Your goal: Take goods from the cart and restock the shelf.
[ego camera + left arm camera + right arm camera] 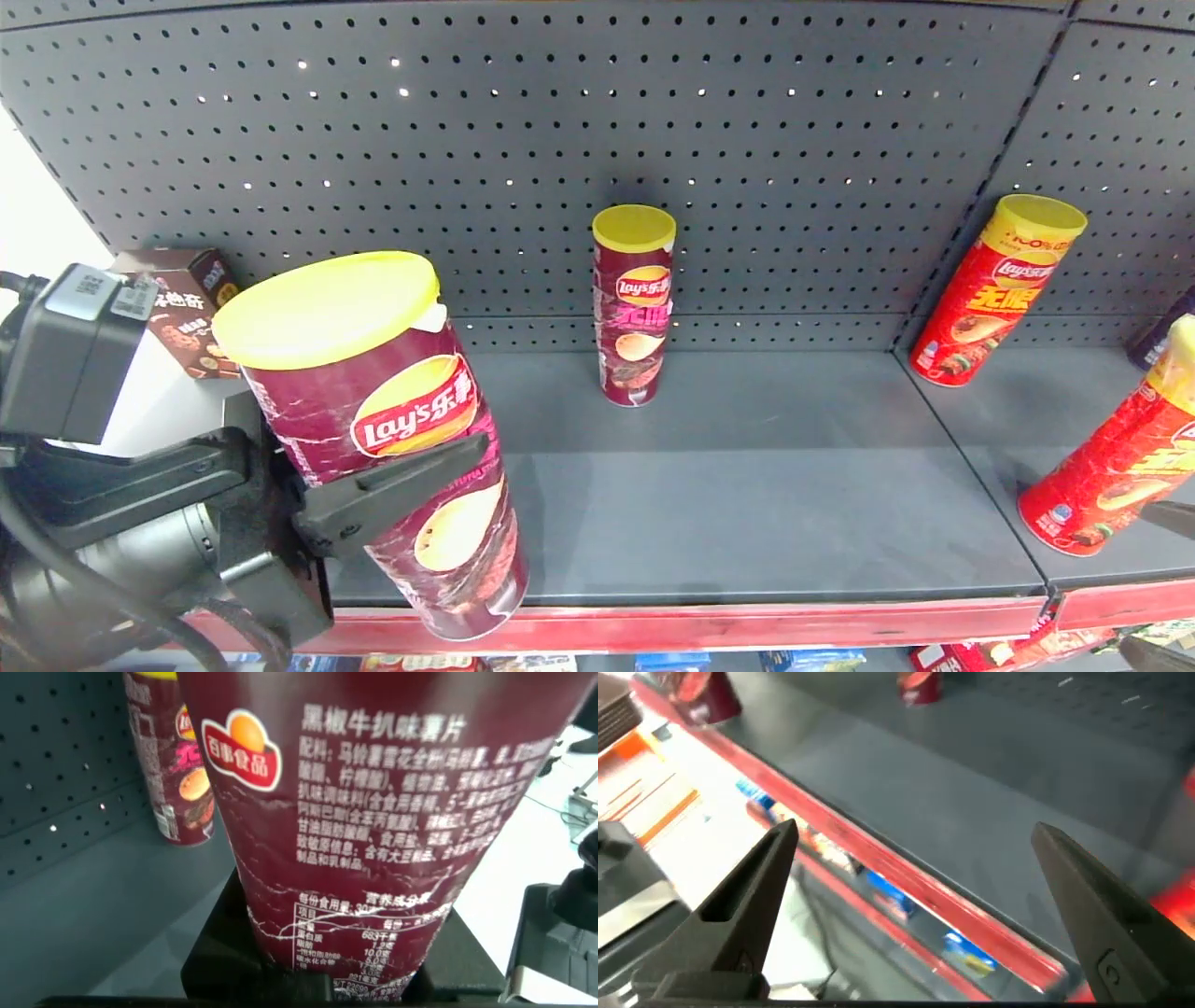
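The left gripper is closed around a purple chip can, which is held by its middle at the lower left of the head view. The can is tipped a little, and its yellow lid is on top. Its bottom is seen in front of the red front edge of the shelf, so it is judged not yet set down.

The right gripper is held wide open with nothing in it, in front of the same red edge in the right wrist view.

Some of the job looks done. One more purple can is stood upright at the back of the shelf, in the middle of the head view, close to the wall with holes. Two red cans are seen on the next shelf at the right, and a brown box at the upper left.

Much bare shelf is left between the cans. What is left, most likely, is for the held can to be put on the shelf and let go. How many goods are left to be brought cannot be told.
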### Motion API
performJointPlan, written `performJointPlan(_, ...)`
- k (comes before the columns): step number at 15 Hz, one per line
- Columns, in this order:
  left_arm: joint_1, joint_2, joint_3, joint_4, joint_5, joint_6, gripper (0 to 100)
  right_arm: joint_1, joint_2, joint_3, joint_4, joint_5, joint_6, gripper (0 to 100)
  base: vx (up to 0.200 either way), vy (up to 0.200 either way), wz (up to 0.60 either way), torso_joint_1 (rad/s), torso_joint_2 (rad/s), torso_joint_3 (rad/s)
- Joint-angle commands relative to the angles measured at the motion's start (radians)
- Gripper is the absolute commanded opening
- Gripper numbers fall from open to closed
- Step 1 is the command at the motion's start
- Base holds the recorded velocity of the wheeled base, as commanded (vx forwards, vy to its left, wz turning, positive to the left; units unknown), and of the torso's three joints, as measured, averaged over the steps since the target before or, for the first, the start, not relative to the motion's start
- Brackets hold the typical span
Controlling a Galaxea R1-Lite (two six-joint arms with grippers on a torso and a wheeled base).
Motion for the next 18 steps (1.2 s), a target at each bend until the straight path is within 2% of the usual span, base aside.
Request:
performJointPlan(1,0.021,0.010,-0.012,0.002,-0.002,0.000,0,0.025,0.203,-0.072,-0.026,0.033,0.012,100,0.000,0.000,0.00,0.000,0.00,0.000)
performJointPlan(4,0.026,0.011,-0.030,0.003,-0.010,-0.002,0,0.025,0.384,-0.158,-0.116,0.057,0.017,100,0.000,0.000,0.00,0.000,0.00,0.000)
performJointPlan(6,0.026,0.011,-0.030,0.012,-0.016,-0.010,0,0.016,0.492,-0.166,-0.261,0.090,0.014,100,0.000,0.000,0.00,0.000,0.00,0.000)
performJointPlan(7,0.026,0.008,-0.038,0.055,-0.019,-0.017,0,-0.001,0.579,-0.178,-0.356,0.133,0.011,100,0.000,0.000,0.00,0.000,0.00,0.000)
performJointPlan(10,0.028,0.008,-0.053,0.060,-0.019,-0.022,0,-0.017,0.671,-0.232,-0.377,0.148,-0.028,100,0.000,0.000,0.00,0.000,0.00,0.000)
performJointPlan(11,0.026,0.013,-0.065,0.061,-0.024,-0.045,0,-0.024,0.769,-0.321,-0.382,0.192,-0.095,100,0.000,0.000,0.00,0.000,0.00,0.000)
performJointPlan(15,0.028,0.039,-0.079,0.061,-0.045,-0.051,0,-0.029,0.969,-0.500,-0.422,0.226,-0.137,100,0.000,0.000,0.00,0.000,0.00,0.000)
performJointPlan(18,0.029,0.045,-0.085,0.061,-0.051,-0.054,0,-0.052,1.122,-0.617,-0.554,0.375,-0.137,100,0.000,0.000,0.00,0.000,0.00,0.000)
